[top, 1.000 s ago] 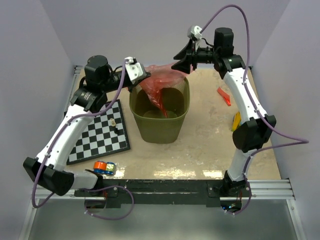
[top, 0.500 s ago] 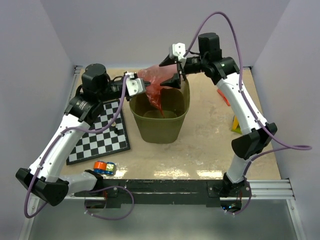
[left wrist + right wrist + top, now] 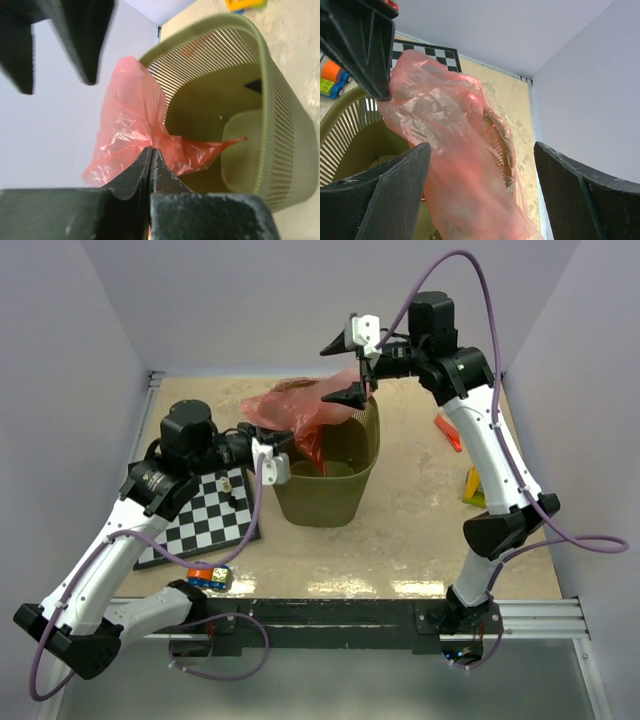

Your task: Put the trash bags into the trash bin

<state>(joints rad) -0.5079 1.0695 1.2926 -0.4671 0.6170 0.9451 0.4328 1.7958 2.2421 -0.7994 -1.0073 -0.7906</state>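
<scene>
Stuffing the red-pink trash bag [image 3: 292, 408] into the olive-green mesh trash bin [image 3: 335, 502], by the look of it. Sits bunched over the bin's rear-left rim, one thin tail hanging down inside, most of the crinkly film above and outside the opening. Is pinched at a fold by the left fingers [image 3: 131, 182], clenched tight on the film near the rim's left side. Is straddled, not gripped, by the right fingers [image 3: 395, 190], spread wide above the rear rim with the bag between them. Calls next, likely, for closing the right fingers on the loose upper bulk or pressing it down past the rim, then releasing the left pinch over the opening so nothing slips out. Leaves a small solid red object flat on the tabletop [image 3: 400, 540] well to the right of the bin.
</scene>
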